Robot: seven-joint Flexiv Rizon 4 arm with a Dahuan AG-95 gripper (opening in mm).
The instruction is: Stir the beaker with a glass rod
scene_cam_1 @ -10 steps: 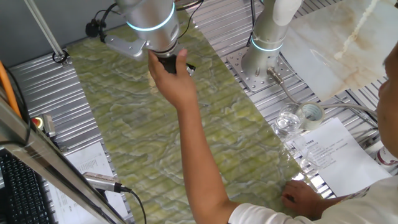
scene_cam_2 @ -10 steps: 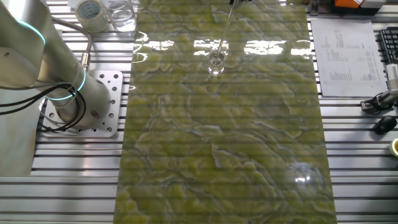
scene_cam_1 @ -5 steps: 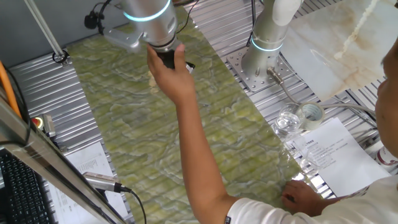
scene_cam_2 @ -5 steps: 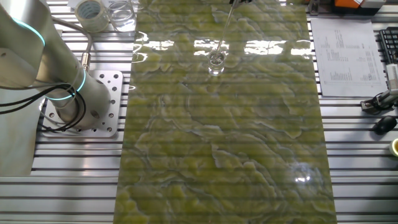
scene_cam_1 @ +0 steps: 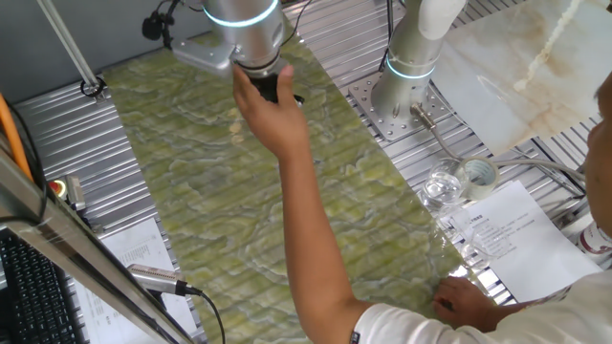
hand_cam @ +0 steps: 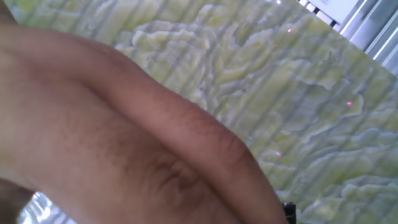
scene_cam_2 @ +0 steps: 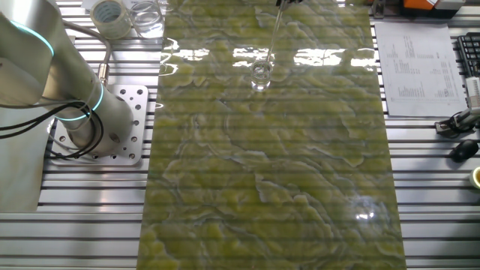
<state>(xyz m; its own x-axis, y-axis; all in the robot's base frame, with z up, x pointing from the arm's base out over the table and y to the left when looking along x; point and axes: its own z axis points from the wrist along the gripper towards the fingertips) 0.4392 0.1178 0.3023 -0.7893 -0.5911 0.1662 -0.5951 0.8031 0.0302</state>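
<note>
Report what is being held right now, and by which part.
The glass rod is held by its upper end, out of frame; its lower end is in the beaker. A person's hand covers the gripper.

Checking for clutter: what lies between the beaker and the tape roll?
In the other fixed view, bare green mat separates the beaker from the tape roll, except a glass vessel beside the tape.

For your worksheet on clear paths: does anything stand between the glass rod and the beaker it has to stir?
Nothing visible does. In the other fixed view the glass rod slants down from the top edge, its lower end at the beaker. Elsewhere, a person's hand covers the gripper and fills the lower left of the hand view.
</note>
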